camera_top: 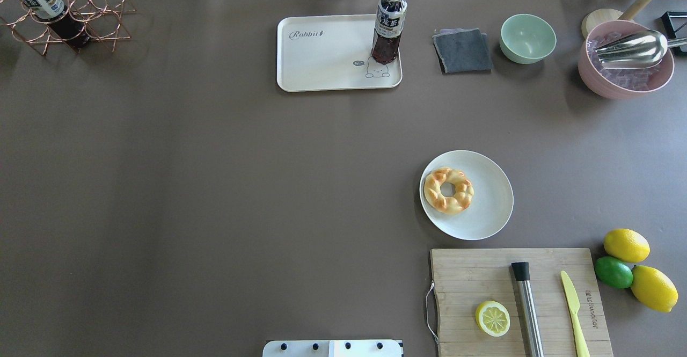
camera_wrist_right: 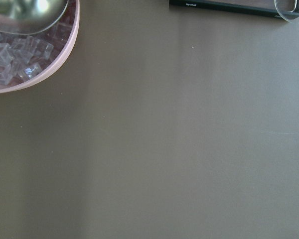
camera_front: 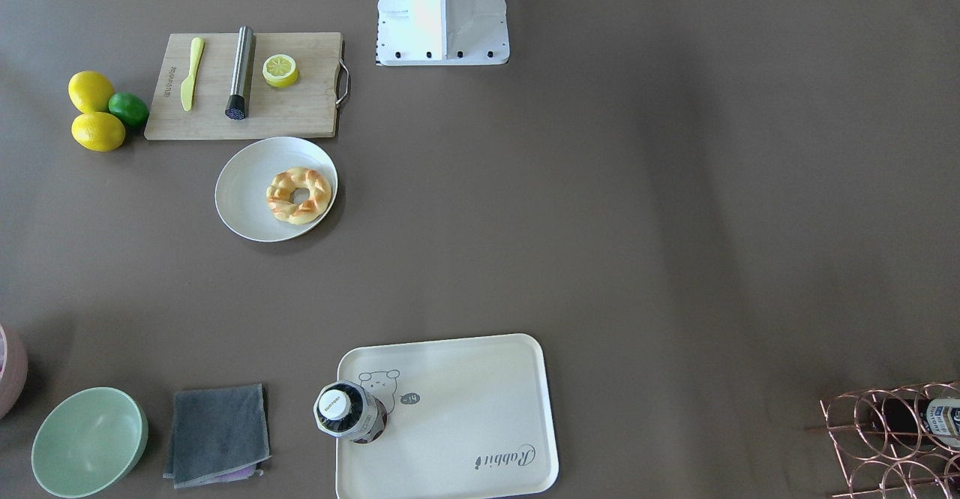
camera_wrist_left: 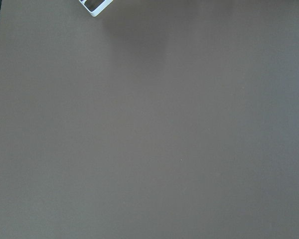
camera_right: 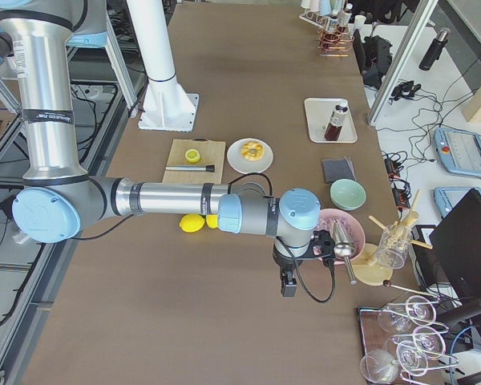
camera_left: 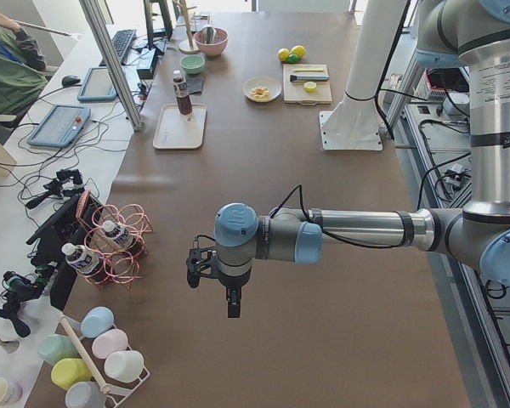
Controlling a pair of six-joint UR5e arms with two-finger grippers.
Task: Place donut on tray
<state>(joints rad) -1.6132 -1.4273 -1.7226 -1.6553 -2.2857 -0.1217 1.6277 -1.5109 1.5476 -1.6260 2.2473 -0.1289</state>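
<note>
**Desk:** What's on the front-facing view?

**Me:** I see the donut [camera_front: 298, 196], a glossy braided ring. It is golden-yellow with orange-brown toasted ridges and a small centre hole. It lies on a smooth round white plate [camera_front: 241, 197], off toward one edge. The tray [camera_front: 465, 409] is matte cream, rectangular, with rounded corners and a raised rim. A capped bottle [camera_front: 349, 411] stands upright on its bear drawing.

**Desk:** Overhead?

**Me:** The donut's twisted strands show clearly here. A grained wooden cutting board [camera_top: 472, 271] with a metal handle sits just beside the plate.

**Desk:** Exterior left?

**Me:** My left gripper [camera_left: 232, 310] hangs pointing down over the bare brown table [camera_left: 340, 348]. The donut is well apart from it, far up the table beyond it. The tray is beyond it too, nearer than the donut. I cannot tell whether the fingers are spread or pressed together.

**Desk:** Exterior right?

**Me:** My right gripper [camera_right: 288, 286] points down just beside a pink bowl [camera_right: 346, 227]. The donut sits on its plate well apart from this gripper, farther up the table. I cannot tell the fingers' state here either.

**Desk:** Wrist cameras?

**Me:** The left one gives me flat brown table. The right one shows the pink bowl's curved rim, clear ice cubes [camera_wrist_right: 20, 55] and a shiny metal scoop [camera_wrist_right: 30, 7].
</note>
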